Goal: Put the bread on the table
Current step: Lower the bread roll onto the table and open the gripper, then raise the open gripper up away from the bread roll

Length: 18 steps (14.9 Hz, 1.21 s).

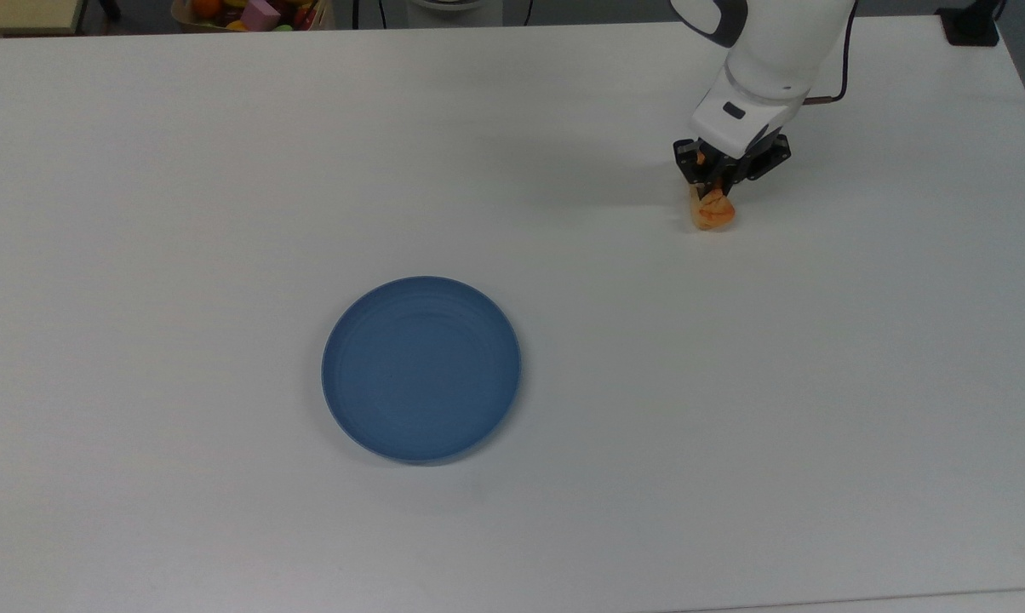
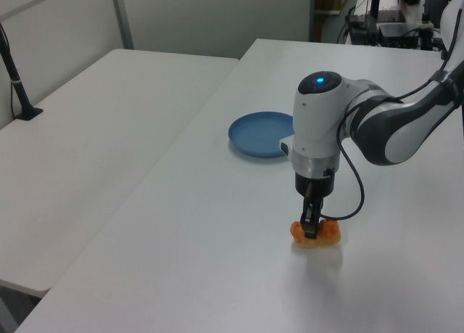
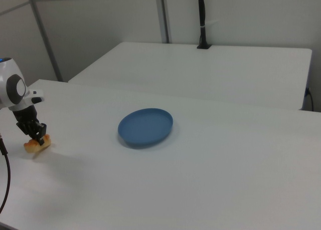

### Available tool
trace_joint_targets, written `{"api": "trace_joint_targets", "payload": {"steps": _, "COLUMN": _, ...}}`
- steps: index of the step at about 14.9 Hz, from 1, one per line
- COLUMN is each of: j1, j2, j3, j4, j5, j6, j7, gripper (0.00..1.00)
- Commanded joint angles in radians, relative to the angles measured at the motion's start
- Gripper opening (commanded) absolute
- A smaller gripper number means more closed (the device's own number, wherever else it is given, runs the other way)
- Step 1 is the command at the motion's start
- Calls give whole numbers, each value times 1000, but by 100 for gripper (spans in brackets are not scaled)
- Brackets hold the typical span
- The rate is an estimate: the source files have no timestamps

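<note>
Two black fingers of the gripper [image 2: 310,231] are closed on the bread [image 2: 316,235], pinching it across the middle from above. Bread sits low at the table [image 1: 734,383] surface, apparently touching it, near the far right corner in the top view. Blue plate [image 1: 421,369] lies well apart from it, toward the top view's left.

The counter [image 1: 223,170] was a smooth, matt white sheet with barely any sheen. Between the hand's [image 2: 310,228] black, dull plastic-looking fingers, the bread [image 2: 317,234] looked flaky and rough, golden-orange with paler streaks. Above the hand, the arm's shell [image 2: 319,122] was glossy white plastic. Well apart from the hand, the blue plate [image 1: 421,369] looked like smooth matt plastic.
</note>
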Motion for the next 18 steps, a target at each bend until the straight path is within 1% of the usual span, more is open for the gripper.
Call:
{"api": "trace_joint_targets", "payload": {"steps": 1, "j1": 22, "j2": -4, "j3": -3, "j4": -17, "j5": -30, "j6": 21, "j7": 61, "gripper": 25}}
{"api": "trace_joint_targets", "payload": {"steps": 2, "j1": 22, "j2": -3, "j3": -3, "j4": -16, "j5": -28, "j6": 21, "j7": 64, "gripper": 28}}
{"api": "trace_joint_targets", "payload": {"steps": 3, "j1": 22, "j2": -1, "j3": -3, "j4": -16, "j5": -28, "j6": 21, "j7": 67, "gripper": 38}}
{"api": "trace_joint_targets", "payload": {"steps": 4, "j1": 22, "j2": -1, "j3": -3, "j4": -17, "j5": -30, "j6": 21, "j7": 75, "gripper": 46}}
{"api": "trace_joint_targets", "payload": {"steps": 5, "j1": 24, "j2": 0, "j3": -3, "j4": -16, "j5": -30, "j6": 21, "j7": 81, "gripper": 66}}
{"api": "trace_joint_targets", "payload": {"steps": 6, "j1": 25, "j2": 0, "j3": -3, "j4": -16, "j5": -30, "j6": 15, "j7": 86, "gripper": 100}}
{"api": "trace_joint_targets", "payload": {"steps": 18, "j1": 24, "j2": -18, "j3": -3, "j4": -17, "j5": -30, "j6": -8, "j7": 112, "gripper": 100}}
